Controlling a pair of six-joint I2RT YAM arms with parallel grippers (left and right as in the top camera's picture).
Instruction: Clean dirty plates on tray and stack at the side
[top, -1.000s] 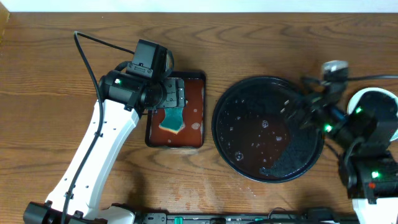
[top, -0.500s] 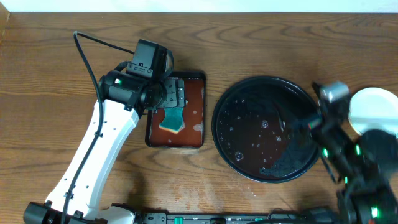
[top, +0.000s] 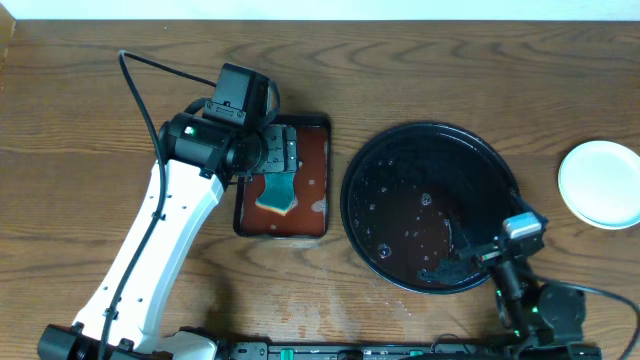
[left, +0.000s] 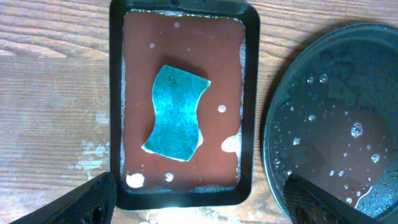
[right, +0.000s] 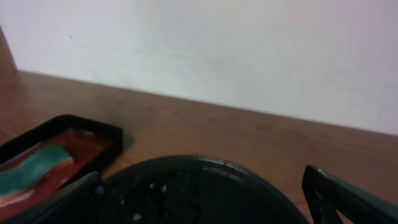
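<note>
**Operator:** Where are the task items lying?

**Technician:** The tray (top: 400, 170) is sitting on the wooden surface (top: 80, 120), with water droplets and a patch of foam showing on its glossy black floor. The plates (top: 603, 183) are resting on the surface to the right of the tray, apart from its rim. Only a clean white top face is showing from overhead, so I cannot tell how many are stacked.

**Operator:** What is the left end effector doing?

**Technician:** The left end effector (left: 199, 199) is hovering above the reddish-brown rectangular tray (left: 118, 124), which is standing just left of the tray. Its fingers are spread wide and are gripping nothing. A teal sponge (left: 176, 112) is lying flat in that rectangular tray, below the fingers and apart from them, among small foam spots.

**Operator:** And the right end effector?

**Technician:** The right end effector (right: 202, 186) is moving down above the tray's near-right rim and is pointing across the tray toward the white wall (right: 249, 50). Its fingers are spread wide apart and are carrying nothing between them.
</note>
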